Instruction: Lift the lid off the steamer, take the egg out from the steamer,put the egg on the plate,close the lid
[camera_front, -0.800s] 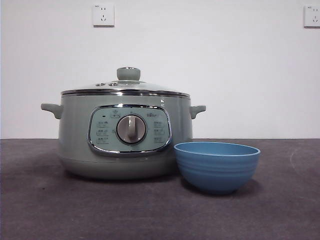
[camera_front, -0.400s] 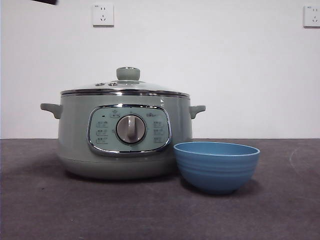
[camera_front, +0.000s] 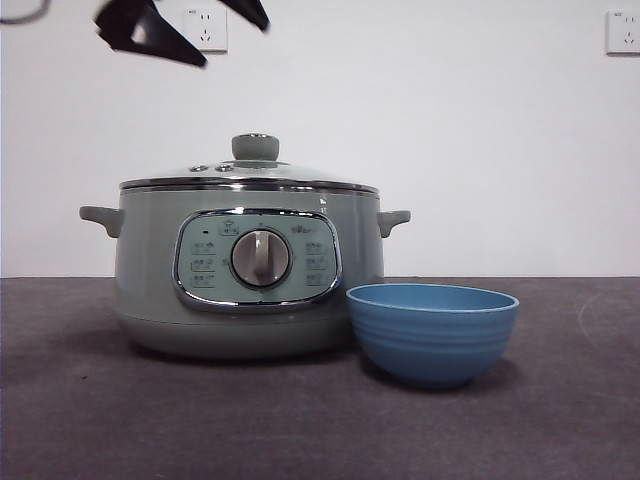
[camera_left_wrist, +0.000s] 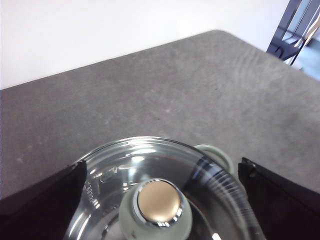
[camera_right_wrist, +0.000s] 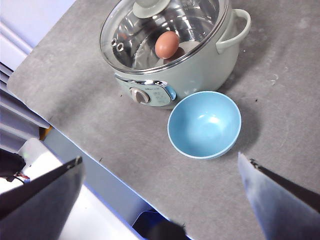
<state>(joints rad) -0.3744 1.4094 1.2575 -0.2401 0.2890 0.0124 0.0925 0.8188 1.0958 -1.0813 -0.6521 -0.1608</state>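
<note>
The steamer (camera_front: 248, 270) stands on the table (camera_front: 120, 420) with the lid (camera_front: 250, 172) on; its panel writing is too small to read. Inside lies a brown egg (camera_right_wrist: 167, 44). The plate (camera_front: 432, 332) sits just beside the steamer. The left pincer (camera_left_wrist: 160, 200) hangs wide above the lid knob; the right pincer (camera_right_wrist: 160, 200) is wide too, high above the table

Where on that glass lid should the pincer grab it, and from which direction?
Probably the round knob at the centre of the lid, reached straight down from above. It stands proud of the shallow glass dome, while the steel rim sits flush on the steamer. The open left pincer is already above it.
</note>
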